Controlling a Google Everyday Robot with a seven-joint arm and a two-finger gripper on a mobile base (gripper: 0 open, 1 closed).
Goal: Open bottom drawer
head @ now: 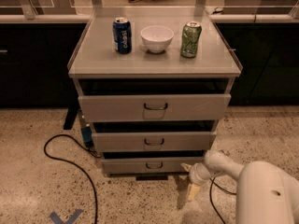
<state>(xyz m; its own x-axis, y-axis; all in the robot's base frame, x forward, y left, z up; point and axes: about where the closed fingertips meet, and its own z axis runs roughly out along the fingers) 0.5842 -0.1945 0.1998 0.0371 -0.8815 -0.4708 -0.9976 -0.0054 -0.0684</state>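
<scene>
The 1 camera sits high on the near side, tilted down, and faces the 3 drawer fronts of the cabinet head-on from middling range. It takes in the counter and the floor. The robot's arm enters at near right, its hand low by the right end of the bottom drawer.
</scene>
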